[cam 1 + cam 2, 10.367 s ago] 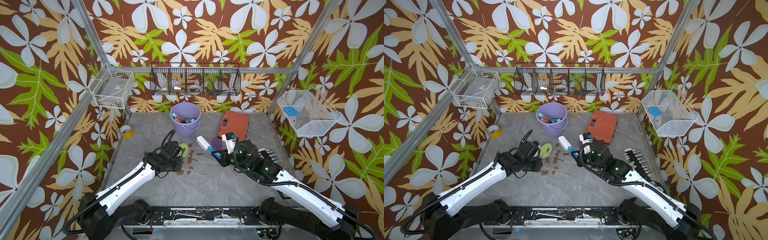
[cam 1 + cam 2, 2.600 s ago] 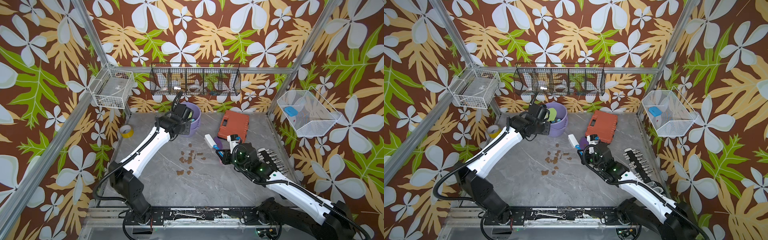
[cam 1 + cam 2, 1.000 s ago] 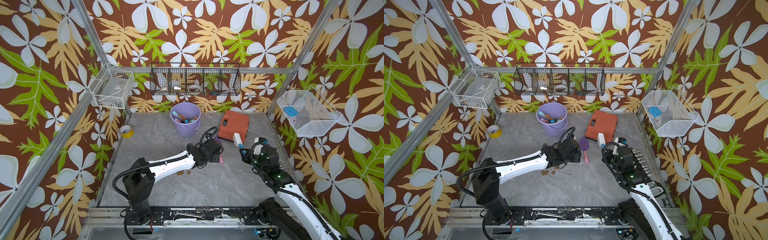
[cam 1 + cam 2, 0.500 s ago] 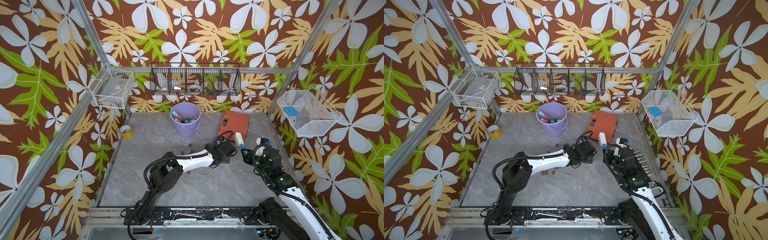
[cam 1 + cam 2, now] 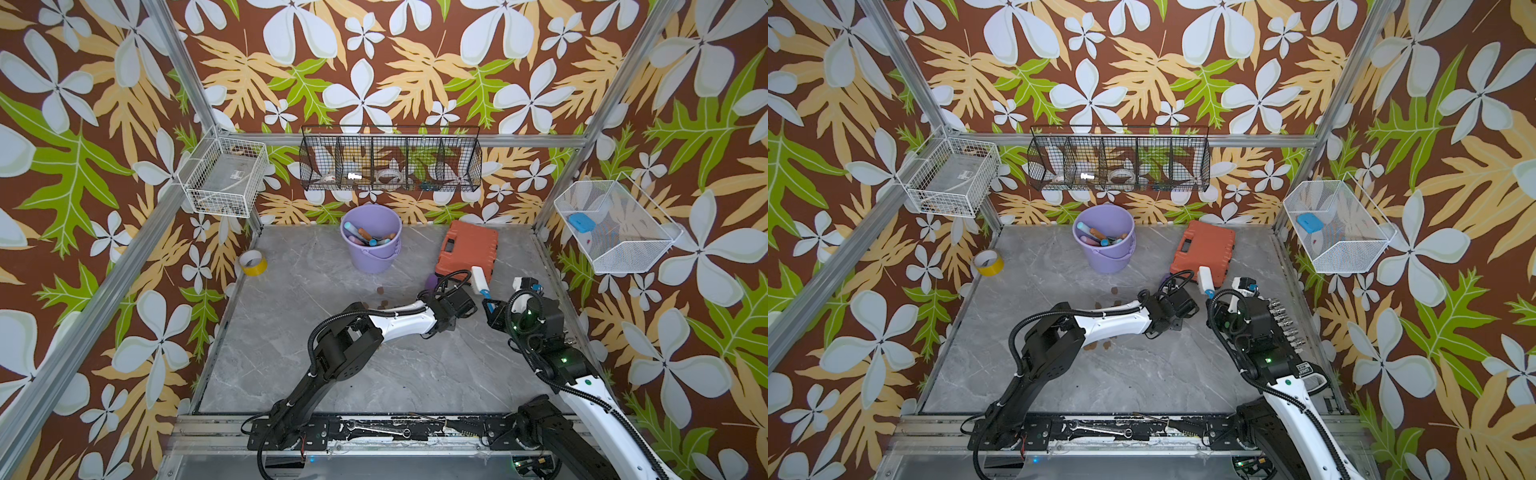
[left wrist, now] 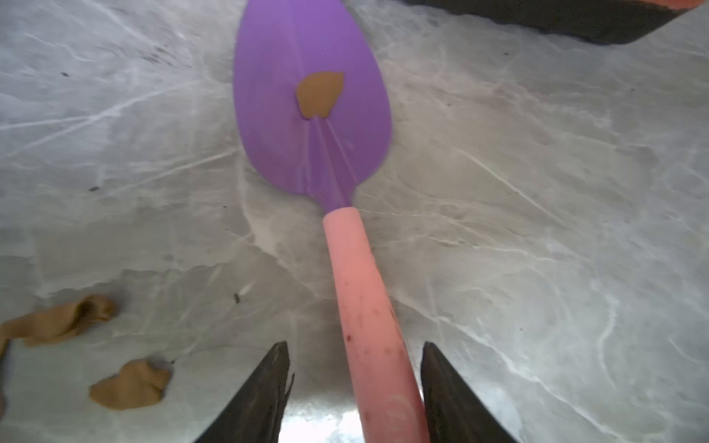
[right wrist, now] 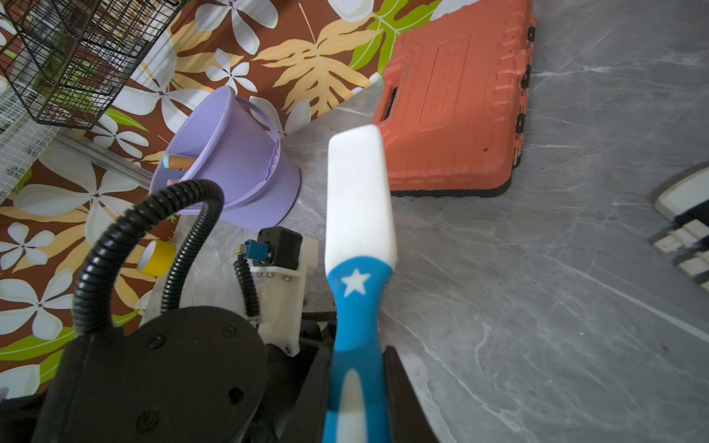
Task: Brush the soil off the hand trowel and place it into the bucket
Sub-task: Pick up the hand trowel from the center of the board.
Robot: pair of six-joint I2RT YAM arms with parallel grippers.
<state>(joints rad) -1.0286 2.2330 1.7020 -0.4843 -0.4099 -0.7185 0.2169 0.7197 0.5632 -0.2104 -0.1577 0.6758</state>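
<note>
The hand trowel lies flat on the grey table, with a purple blade [image 6: 276, 76] and a pink handle [image 6: 356, 268]. One brown blob of soil [image 6: 319, 95] sticks to the blade. My left gripper [image 6: 355, 344] is open and straddles the handle: one finger touches it, the other stands off. In both top views the left gripper [image 5: 451, 307] covers most of the trowel; only the blade tip [image 5: 431, 281] shows. My right gripper [image 7: 356, 353] is shut on a blue-and-white brush [image 7: 358, 199], held just right of the left wrist. The lavender bucket [image 5: 371, 243] stands at the back with several tools inside.
Loose soil blobs [image 6: 130, 385] lie on the table beside the left gripper. An orange case [image 5: 467, 251] sits just behind the trowel. A yellow tape roll [image 5: 251, 262] lies at the back left. A rack of sockets [image 5: 1283, 324] runs along the right edge. Wire baskets [image 5: 390, 162] hang on the walls.
My left arm has reached right and forward onto the trowel's handle, and its jaws have opened around it. The right arm with the brush has moved to the right.
</note>
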